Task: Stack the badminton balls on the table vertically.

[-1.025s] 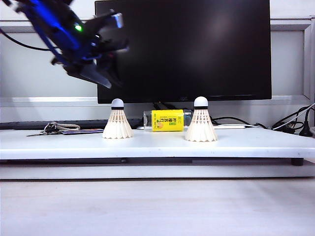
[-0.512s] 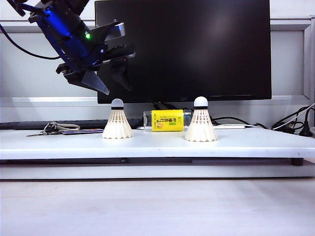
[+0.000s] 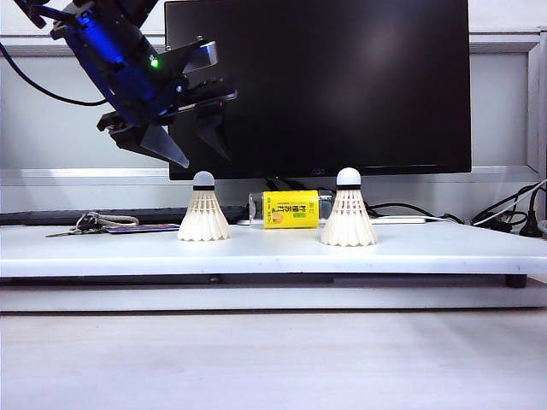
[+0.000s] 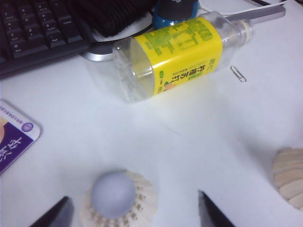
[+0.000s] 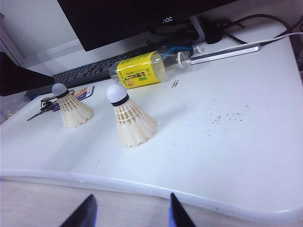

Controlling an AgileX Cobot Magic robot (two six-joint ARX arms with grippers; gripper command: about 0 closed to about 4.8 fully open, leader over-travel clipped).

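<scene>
White table point(image 3: 427, 256), monitor point(image 3: 342, 85) behind: two badminton balls point(image 3: 203, 218) point(image 3: 348, 219) upright, apart, a yellow-labelled bottle point(image 3: 291, 209) lying between, farther back. Left gripper point(image 3: 195, 147) above the left ball, jaws spread, empty. Right gripper point(image 5: 130, 213) at the near edge, jaws released.

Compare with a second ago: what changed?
The left gripper came down and rightward toward the left shuttlecock, its jaws spreading open; it holds nothing. Both shuttlecocks, including the right shuttlecock, the bottle and the right gripper stayed put.
</scene>
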